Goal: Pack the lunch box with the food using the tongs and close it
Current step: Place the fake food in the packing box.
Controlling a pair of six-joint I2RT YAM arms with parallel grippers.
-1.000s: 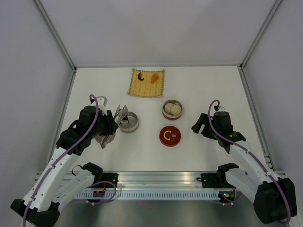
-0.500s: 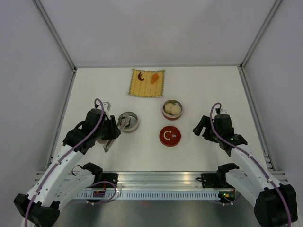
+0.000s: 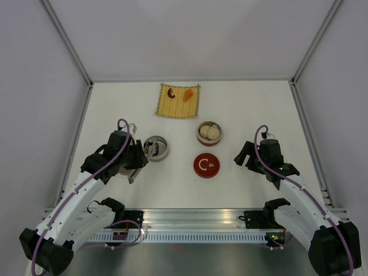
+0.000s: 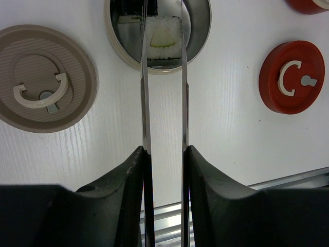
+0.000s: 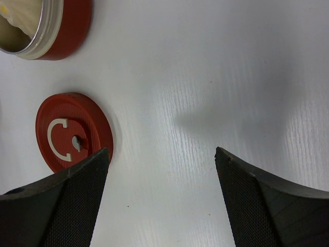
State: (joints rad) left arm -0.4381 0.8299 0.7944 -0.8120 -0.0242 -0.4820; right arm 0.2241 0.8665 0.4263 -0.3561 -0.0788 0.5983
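Left wrist view: the half-closed left claw (image 4: 163,154) holds the long slim silver tongs (image 4: 143,92), their tips flanking a black-wrapped white roll (image 4: 163,41) inside a round metal tin (image 4: 199,31). Best to ease off, then lift straight up. The right claw (image 5: 162,152) gapes empty.

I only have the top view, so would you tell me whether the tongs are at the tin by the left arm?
Observer: Yes. Held in the left gripper, the tongs straddle a roll inside the tin.
Operator: Is there a lid nearby?
Observer: A beige lid lies flat beside the tin.
Operator: And the right gripper?
Observer: The right gripper is open and empty, near the red lid.
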